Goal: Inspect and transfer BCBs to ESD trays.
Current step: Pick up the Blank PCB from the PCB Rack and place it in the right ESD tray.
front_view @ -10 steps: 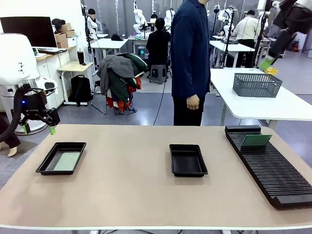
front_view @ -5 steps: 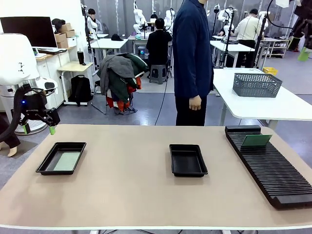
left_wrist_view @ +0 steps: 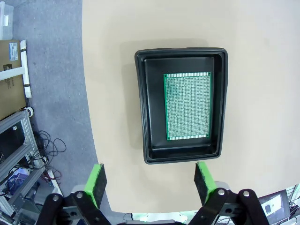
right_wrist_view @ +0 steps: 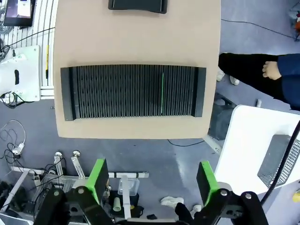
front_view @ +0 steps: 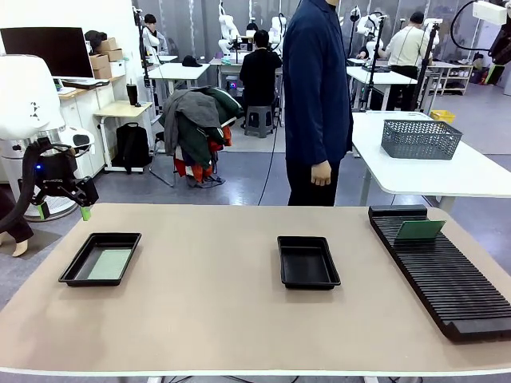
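One ESD tray (front_view: 77, 271) lies at the table's left with a pale-green BCB (front_view: 110, 264) flat on its floor. The left wrist view looks straight down on that tray (left_wrist_view: 140, 103) and its BCB (left_wrist_view: 187, 105). My left gripper (front_view: 63, 211) hangs open above the table's left edge, its jaws (left_wrist_view: 150, 180) wide with nothing between them. A second ESD tray (front_view: 308, 279) sits empty at mid-table. Another BCB (front_view: 420, 230) stands upright in the ribbed rack (front_view: 447, 279). My right gripper (right_wrist_view: 152, 180) is open high above that rack (right_wrist_view: 112, 91), where the BCB (right_wrist_view: 162, 93) shows edge-on.
A person in a dark blue coat (front_view: 318, 96) stands at the table's far side, one hand (front_view: 321, 173) hanging. Behind on the right, a white table holds a grey basket (front_view: 420, 138). Cables and frames lie on the floor below the right gripper.
The right arm has risen up and away toward the picture's upper right corner. The person has shifted slightly right. The left arm, trays and boards have not moved.
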`<state>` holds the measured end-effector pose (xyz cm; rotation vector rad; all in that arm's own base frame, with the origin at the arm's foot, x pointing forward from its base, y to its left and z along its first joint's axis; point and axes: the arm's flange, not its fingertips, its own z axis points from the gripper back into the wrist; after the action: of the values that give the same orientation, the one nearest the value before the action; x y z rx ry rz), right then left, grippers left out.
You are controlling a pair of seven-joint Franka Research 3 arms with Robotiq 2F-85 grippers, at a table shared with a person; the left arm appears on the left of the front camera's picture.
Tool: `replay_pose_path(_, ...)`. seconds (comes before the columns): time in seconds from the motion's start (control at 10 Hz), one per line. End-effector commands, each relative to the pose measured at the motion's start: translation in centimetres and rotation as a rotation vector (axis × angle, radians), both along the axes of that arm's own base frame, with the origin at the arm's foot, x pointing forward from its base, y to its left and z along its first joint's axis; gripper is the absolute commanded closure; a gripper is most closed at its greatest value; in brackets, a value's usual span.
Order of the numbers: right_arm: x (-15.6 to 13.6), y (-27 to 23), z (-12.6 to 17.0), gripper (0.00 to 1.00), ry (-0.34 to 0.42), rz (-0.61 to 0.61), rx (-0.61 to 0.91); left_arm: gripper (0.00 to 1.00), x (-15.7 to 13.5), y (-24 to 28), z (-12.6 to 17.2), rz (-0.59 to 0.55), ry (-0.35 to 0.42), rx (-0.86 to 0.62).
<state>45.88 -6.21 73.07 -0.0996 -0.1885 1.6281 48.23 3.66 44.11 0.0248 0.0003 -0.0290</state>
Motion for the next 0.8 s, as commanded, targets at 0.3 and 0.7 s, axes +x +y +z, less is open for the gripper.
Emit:
replay_pose_path(0.3, -0.2, 0.42, 0.29, 0.0, -0.005, -0.005, 0.001, 0.0, 0.11, -0.01, -0.15, 0.0, -0.003, 0.0)
replay_pose_path(0.7, -0.2, 0.42, 0.29, 0.0, -0.005, -0.005, 0.001, 0.0, 0.11, -0.01, -0.15, 0.0, -0.003, 0.0)
